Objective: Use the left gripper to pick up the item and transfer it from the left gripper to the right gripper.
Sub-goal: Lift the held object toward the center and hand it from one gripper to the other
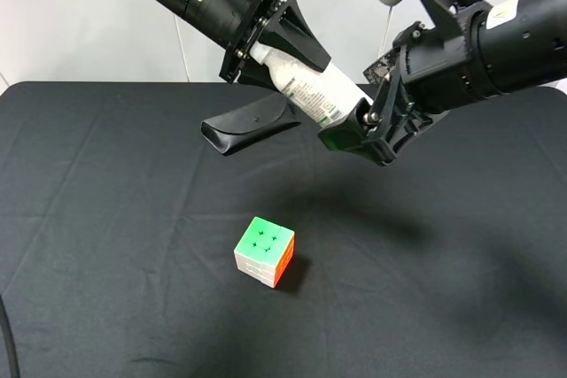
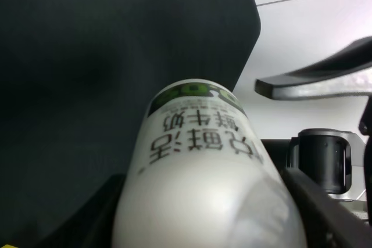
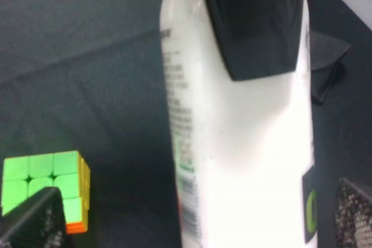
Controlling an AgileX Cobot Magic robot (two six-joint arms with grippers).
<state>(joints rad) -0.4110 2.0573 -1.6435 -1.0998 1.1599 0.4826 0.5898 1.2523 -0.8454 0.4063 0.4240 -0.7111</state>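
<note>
White plastic bottle with a green end and small print on its side (image 1: 306,86) is up in the air, over the middle of the table's far edge. It is tilted, with the green end lower and the white end pointing up toward the far left corner. The left claw (image 1: 297,68) is closed tight on the white upper part of the bottle. The right claw (image 1: 350,130) is open, with its two fingers on either side of the green end. In the right wrist view there is a gap between one finger (image 3: 38,222) and the bottle, so this claw is not squeezing it.

The table (image 1: 106,219) has a black cloth on it. A puzzle cube with a green top and an orange side (image 1: 264,250) sits near the middle of the table, a little toward the near edge. A flat black case (image 1: 248,126) lies near the far edge, just below the bottle.
</note>
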